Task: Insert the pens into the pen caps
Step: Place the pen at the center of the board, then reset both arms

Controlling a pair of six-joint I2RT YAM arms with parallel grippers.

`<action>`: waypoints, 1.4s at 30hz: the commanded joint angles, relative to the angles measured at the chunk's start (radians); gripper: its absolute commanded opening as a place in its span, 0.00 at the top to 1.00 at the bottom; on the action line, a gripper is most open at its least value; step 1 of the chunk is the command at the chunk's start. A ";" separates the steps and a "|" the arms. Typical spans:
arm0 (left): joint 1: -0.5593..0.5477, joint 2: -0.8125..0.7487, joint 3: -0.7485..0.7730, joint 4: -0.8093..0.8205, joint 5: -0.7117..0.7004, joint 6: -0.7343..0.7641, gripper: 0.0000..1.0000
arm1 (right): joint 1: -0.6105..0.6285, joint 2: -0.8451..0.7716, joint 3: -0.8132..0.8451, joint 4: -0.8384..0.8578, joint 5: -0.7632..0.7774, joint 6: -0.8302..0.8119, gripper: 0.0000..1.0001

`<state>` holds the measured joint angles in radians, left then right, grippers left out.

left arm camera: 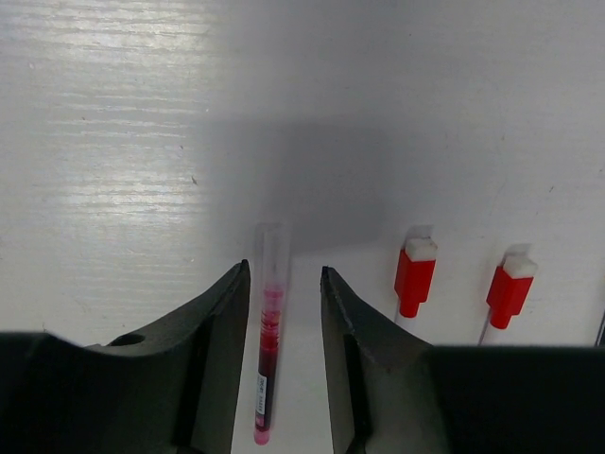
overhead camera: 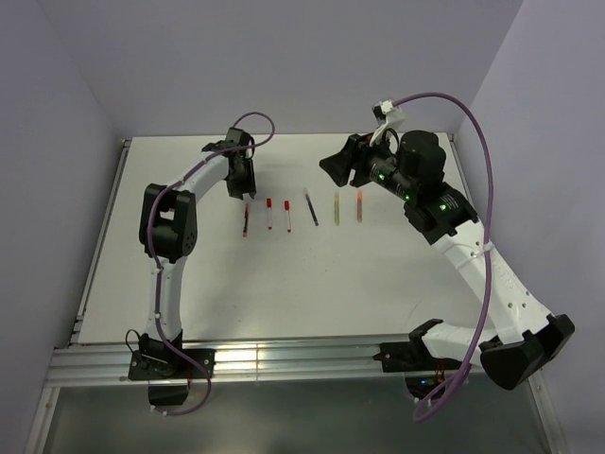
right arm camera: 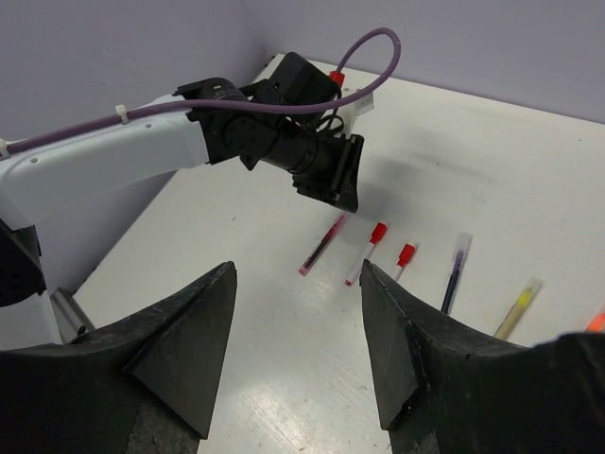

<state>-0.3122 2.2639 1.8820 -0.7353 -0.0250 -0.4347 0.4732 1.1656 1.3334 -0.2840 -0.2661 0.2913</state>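
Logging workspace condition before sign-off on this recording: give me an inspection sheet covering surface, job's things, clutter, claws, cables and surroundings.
Surface: white table, some glare.
Job's things: six pens in one row: dark red pen, two red-capped pens, dark pen, yellow pen, orange pen; no loose caps seen.
Clutter: nothing seen.
Claws: left claw open, astride the dark red pen with a gap on each side; right claw open, raised, nothing between its fingers.
Cables: purple cables, one along each arm, off the pens.
Surroundings: pale walls; metal rail at the near edge.
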 commanded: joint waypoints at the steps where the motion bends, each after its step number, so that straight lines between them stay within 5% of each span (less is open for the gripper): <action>1: -0.004 -0.013 0.048 -0.004 -0.021 -0.001 0.59 | -0.002 0.000 0.032 0.006 0.005 -0.015 0.37; 14: -0.004 -0.265 0.063 -0.046 -0.035 0.016 0.58 | -0.004 0.000 0.029 0.006 0.016 -0.017 0.36; 22: -0.005 -0.643 -0.150 0.065 0.097 0.022 0.57 | -0.002 0.005 0.032 0.013 0.027 -0.011 0.27; 26: -0.011 -0.835 -0.352 0.221 0.187 0.011 0.56 | -0.005 0.012 0.044 -0.003 0.062 -0.014 0.00; 33: -0.010 -1.124 -0.527 0.318 0.203 0.013 0.51 | -0.007 0.011 0.070 -0.023 0.087 0.000 0.00; 42: -0.011 -1.215 -0.606 0.358 0.214 0.021 0.50 | -0.007 0.008 0.082 -0.041 0.094 -0.011 0.00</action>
<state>-0.3214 1.0550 1.2831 -0.4404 0.1635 -0.4305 0.4725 1.1816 1.3636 -0.3290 -0.1860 0.2905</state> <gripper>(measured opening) 0.500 0.999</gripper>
